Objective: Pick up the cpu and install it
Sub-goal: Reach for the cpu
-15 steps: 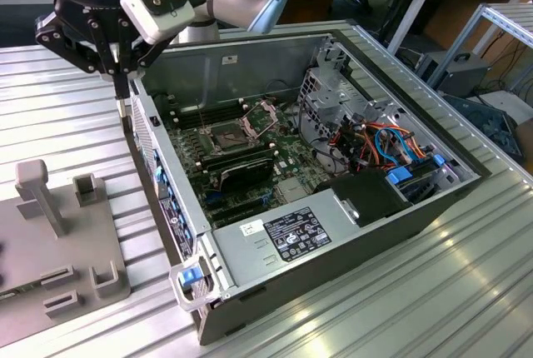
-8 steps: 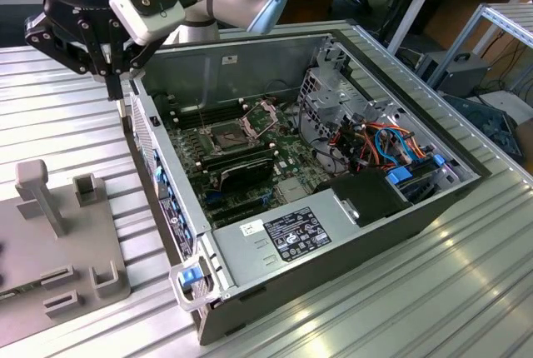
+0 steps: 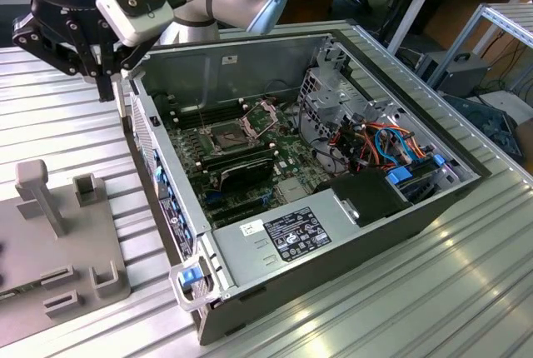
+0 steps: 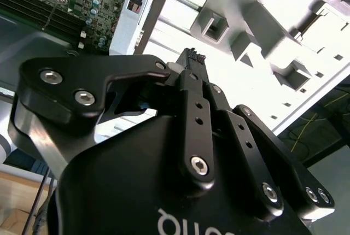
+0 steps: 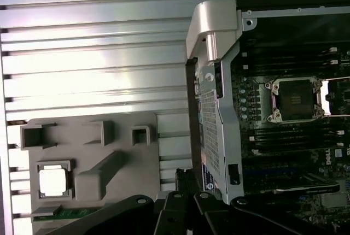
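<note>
hovers beside the computer case [image 3: 358,233] at the exterior view's far left, with gripper [image 3: 105,91] jaws pressed together and cpu [image 5: 53,182] lying in grey fixture tray [image 5: 126,136].

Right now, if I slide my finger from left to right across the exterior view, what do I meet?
Grey parts holder → computer case's perforated wall → open CPU socket → orange and blue cables.

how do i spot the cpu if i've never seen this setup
Start at the grey fixture tray on the ribbed metal table beside the open computer case. In a square recess of that tray sits the cpu, a small flat square with a pale silver top. The narrow strip next to it is green, not silver.
</note>
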`<action>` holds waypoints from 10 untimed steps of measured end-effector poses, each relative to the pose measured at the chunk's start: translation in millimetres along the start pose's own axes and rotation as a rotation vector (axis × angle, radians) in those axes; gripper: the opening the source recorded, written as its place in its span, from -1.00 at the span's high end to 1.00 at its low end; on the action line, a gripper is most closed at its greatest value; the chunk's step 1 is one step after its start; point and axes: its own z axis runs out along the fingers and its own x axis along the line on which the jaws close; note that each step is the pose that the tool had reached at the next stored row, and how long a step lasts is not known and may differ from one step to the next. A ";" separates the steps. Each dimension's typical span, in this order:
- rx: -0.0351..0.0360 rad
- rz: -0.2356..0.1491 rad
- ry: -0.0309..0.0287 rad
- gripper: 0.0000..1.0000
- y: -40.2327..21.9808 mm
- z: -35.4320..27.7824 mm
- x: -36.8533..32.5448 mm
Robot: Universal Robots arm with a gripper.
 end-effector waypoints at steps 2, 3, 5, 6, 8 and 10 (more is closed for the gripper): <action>0.0000 0.000 0.0000 0.79 -0.1 0.0 1.8; 0.0000 0.000 0.0000 0.79 -0.2 -0.1 2.8; 0.0000 0.000 0.0000 0.79 -0.4 -0.1 5.7; 0.0000 0.000 0.0000 0.79 -0.5 -0.2 6.9; 0.0000 0.000 0.0000 0.79 -0.7 -0.2 9.7; 0.0000 0.000 0.0000 0.79 -0.9 -0.3 12.5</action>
